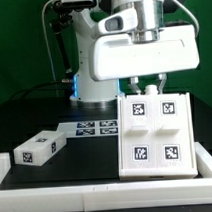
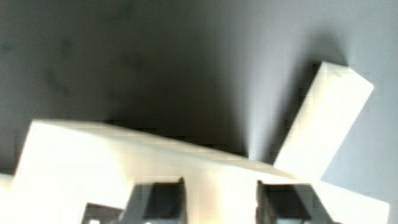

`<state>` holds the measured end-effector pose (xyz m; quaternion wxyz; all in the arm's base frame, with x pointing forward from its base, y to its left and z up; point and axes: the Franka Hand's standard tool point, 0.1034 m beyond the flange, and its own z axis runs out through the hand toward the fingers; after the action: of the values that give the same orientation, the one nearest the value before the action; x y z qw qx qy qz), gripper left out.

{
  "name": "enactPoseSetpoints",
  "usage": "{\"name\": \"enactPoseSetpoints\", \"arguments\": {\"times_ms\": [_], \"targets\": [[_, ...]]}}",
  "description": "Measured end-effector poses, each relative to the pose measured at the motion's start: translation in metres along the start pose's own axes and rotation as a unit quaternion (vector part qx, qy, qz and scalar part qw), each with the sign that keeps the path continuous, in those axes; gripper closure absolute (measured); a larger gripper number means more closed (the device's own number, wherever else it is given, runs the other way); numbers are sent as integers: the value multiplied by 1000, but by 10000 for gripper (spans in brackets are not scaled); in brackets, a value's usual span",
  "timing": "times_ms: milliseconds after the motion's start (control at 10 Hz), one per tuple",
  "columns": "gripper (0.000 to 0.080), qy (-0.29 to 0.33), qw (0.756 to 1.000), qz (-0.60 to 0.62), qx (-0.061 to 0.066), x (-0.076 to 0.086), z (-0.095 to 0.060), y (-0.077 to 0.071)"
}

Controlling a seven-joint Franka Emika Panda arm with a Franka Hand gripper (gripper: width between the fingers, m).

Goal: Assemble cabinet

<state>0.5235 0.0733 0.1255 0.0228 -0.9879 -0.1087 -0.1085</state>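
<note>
Exterior view
Claw: I see the claw [image 1: 145,90] pointing straight down at the far top edge of the cabinet [image 1: 151,134]. Its fingertips are down at that edge and are mostly hidden by it.
Arm: the white arm [image 1: 141,47] hangs directly over the cabinet.
Cabinet: a big white box on the black table [image 1: 34,112], on the exterior view's right. Its broad face is turned toward the camera and carries four square tags, two above two. From here I cannot tell whether it lies flat or is tipped up at the far edge.
Small tagged panel: the small tagged panel [image 1: 38,149] lies on the table at the exterior view's left, well apart from the cabinet.
Marker board: the marker board [image 1: 90,127] lies flat behind and between those two. Its end nearest the cabinet is hidden by the box.
Front rim: a white rim [image 1: 57,181] runs along the near side of the table.

Wrist view
Claw: both dark fingers [image 2: 160,202] of the claw [image 2: 217,200] straddle a white wall of the cabinet [image 2: 125,150]. White fills the whole gap between them, so I read the claw as closing on the cabinet.
White bar: a tilted white bar [image 2: 324,120] rises beside that body. I cannot tell whether the two are joined.
Background: dark, blurred table [image 2: 160,60].
</note>
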Motion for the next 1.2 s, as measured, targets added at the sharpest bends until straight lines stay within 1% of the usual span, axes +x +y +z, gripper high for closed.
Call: {"name": "enactPoseSetpoints", "arguments": {"times_ms": [100, 200, 400, 600, 900, 1200], "targets": [[622, 4, 1000, -3, 1, 6, -1, -3], [622, 4, 1000, -4, 1, 5, 0, -3], [649, 3, 1000, -4, 1, 6, 0, -3], [663, -3, 1000, -3, 2, 21, -8, 2], [681, -12, 1000, -2, 3, 35, -18, 4], [700, -13, 1000, -2, 4, 34, -17, 4]]}}
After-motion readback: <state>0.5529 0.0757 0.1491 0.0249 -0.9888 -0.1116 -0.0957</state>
